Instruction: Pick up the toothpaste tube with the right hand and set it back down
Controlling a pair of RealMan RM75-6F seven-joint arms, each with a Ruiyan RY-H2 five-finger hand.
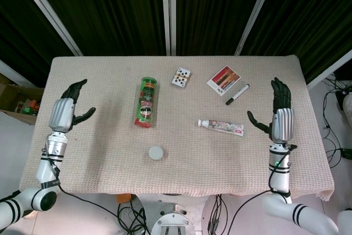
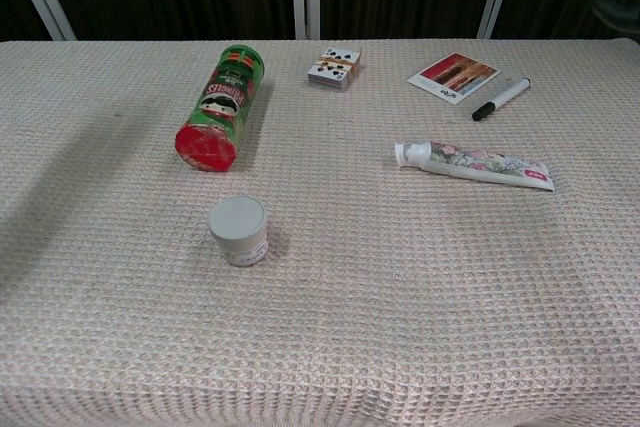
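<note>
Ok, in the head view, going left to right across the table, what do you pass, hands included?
left hand → Pringles can → playing cards → toothpaste tube → right hand

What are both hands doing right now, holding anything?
Left hand: open, holding nothing, at the table's left edge.
Right hand: open, holding nothing, just right of the toothpaste, not touching it.

Head view looks down at a slant over the whole table [image 1: 82, 152]; chest view faces across it, lower, nearer
</note>
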